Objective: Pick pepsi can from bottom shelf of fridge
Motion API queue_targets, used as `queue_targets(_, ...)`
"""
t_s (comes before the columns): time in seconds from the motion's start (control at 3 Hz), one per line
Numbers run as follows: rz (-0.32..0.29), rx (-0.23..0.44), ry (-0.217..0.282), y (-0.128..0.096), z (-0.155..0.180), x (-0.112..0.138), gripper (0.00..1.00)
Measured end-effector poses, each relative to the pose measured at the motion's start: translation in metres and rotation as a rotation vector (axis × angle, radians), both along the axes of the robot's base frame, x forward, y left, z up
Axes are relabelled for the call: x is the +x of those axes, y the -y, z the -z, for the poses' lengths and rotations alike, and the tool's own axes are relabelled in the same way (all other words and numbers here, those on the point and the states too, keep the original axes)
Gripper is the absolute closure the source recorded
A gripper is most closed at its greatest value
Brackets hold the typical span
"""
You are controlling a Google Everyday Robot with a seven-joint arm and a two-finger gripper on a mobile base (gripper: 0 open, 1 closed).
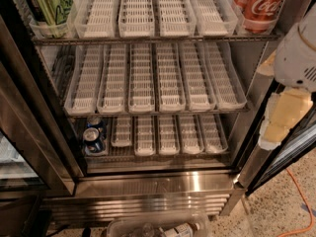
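The pepsi can (93,138) stands upright in the leftmost lane of the bottom shelf (163,147) of the fridge (158,181), its silver top facing up. The other short white lane trays on that shelf hold nothing. My gripper (279,125) is at the right edge of the view, in front of the fridge's right frame, far right of the can and a little above its level. Its cream-coloured fingers point down.
A green can (47,4) stands on the top rack at left, and a red Coca-Cola can (259,4) at right. The middle rack holds long white trays (155,78). A clear bin with bottles (158,227) lies on the floor. An orange cable (301,201) runs at right.
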State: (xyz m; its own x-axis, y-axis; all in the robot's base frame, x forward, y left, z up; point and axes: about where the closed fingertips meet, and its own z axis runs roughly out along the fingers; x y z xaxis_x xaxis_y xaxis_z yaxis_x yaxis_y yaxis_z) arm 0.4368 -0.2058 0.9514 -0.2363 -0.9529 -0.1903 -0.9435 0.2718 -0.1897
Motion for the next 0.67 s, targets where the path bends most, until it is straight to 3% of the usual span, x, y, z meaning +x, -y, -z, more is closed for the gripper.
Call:
queue_targets(0.33, 0.026, 0.061, 0.031, -0.014, 0.029, -0.025, 0.00)
queue_targets(0.67, 0.039, 0.137, 0.032, -0.030, 0.083, -0.043, 0.00)
